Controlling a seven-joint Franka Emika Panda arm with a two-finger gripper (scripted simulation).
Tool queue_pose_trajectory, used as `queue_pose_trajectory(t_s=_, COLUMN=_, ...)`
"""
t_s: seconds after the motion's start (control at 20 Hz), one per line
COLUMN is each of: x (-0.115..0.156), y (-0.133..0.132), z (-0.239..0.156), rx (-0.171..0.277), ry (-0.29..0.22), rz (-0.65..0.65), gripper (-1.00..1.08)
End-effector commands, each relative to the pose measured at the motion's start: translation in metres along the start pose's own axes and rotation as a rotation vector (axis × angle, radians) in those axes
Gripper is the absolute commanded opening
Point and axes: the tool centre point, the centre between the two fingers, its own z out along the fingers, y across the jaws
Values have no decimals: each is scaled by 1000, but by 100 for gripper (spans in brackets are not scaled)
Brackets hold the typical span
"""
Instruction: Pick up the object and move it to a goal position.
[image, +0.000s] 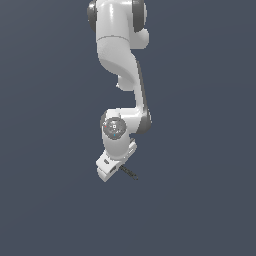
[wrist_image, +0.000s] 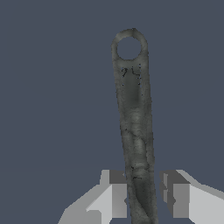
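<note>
A: In the exterior view, we see the gripper (image: 116, 170) low on the arm, with the object (image: 128, 173), a thin dark tool, sticking out toward the exterior view's right. We cannot tell from here whether it hangs above the ground or lies on it.

B: In the wrist view, we see the object (wrist_image: 134, 127) running away from the gripper (wrist_image: 144, 192), its ring-shaped end farthest out. One finger (wrist_image: 117, 192) touches the shaft; the other finger (wrist_image: 175, 192) shows a narrow gap, so we cannot tell if the jaws are clamped.

A: We judge the hold sits at one end, with most of the length overhanging.

B: Then a quick swing could pivot or slip it out.
</note>
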Motion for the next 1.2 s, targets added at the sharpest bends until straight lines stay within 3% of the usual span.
queue_pose_trajectory(t_s=0.0, x=-1, y=-2, z=-13, rx=-1, ry=1, rz=0, gripper=-100)
queue_pose_trajectory(t_s=1.15, x=-19, y=-37, z=-229, rx=-1, ry=0, rz=0, gripper=-100)
